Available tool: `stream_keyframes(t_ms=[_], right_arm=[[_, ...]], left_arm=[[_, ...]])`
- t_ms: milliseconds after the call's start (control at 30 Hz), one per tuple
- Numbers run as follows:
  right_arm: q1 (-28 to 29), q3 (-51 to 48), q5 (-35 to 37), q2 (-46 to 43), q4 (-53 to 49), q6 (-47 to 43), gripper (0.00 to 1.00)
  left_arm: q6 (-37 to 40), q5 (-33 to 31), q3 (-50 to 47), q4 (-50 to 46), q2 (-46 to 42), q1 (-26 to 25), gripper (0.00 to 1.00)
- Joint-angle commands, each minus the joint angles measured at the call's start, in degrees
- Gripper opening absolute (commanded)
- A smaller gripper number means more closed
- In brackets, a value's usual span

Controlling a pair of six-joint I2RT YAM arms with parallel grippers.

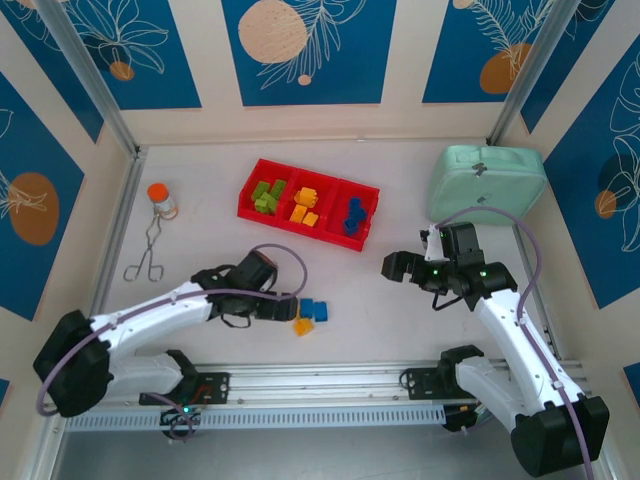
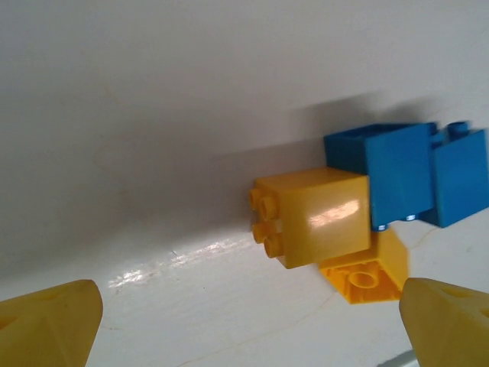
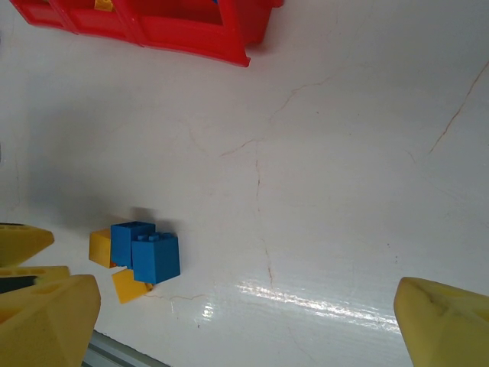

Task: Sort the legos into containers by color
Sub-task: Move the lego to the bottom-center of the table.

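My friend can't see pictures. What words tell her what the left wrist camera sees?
Two orange-yellow legos and two blue legos sit bunched together on a white table. The left gripper is open, its yellow fingertips at the bottom corners.

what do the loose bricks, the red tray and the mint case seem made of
Loose bricks: likely hard plastic, glossy; a bright highlight sits on the yellow one's face, with crisp moulded studs. Red tray: seemingly plastic too, uniform colour, thin walls. Mint case: probably plastic, duller finish; too distant to be sure.
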Motion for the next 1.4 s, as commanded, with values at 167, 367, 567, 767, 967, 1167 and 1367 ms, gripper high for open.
stream_keyframes(t_ms=[167,367,567,767,967,1167,1367], right_arm=[[0.4,0.3,0.4,-0.3,-0.4,-0.1,0.99],[0.5,-0.1,0.8,-1.2,0.0,0.2,0.99],[0.3,0.7,1.3,-1.1,-1.0,-0.4,0.99],[0.4,0.6,1.2,-1.3,-0.9,-0.3,0.99],[0.4,0.4,1.2,-1.4,-0.6,-0.2,0.99],[0.4,0.3,1.2,-1.4,-0.4,0.0,0.99],[0.5,-0.2,1.2,-1.1,0.0,0.2,0.99]], left_arm=[[0.9,-2.5,6.7,-4.0,10.5,-1.9,0.94],[1.5,-5.2,8.0,-4.3,12.4,-1.8,0.94],[3.5,-6.6,9.0,-4.8,15.6,-1.8,0.94],[4.8,-13.8,10.1,-10.6,14.9,-0.9,0.97],[5.9,-16.9,8.6,-14.1,8.7,2.1,0.98],[5.0,-14.4,8.0,-14.5,4.6,2.5,0.98],[0.9,-3.4,5.4,-7.2,0.0,1.9,1.00]])
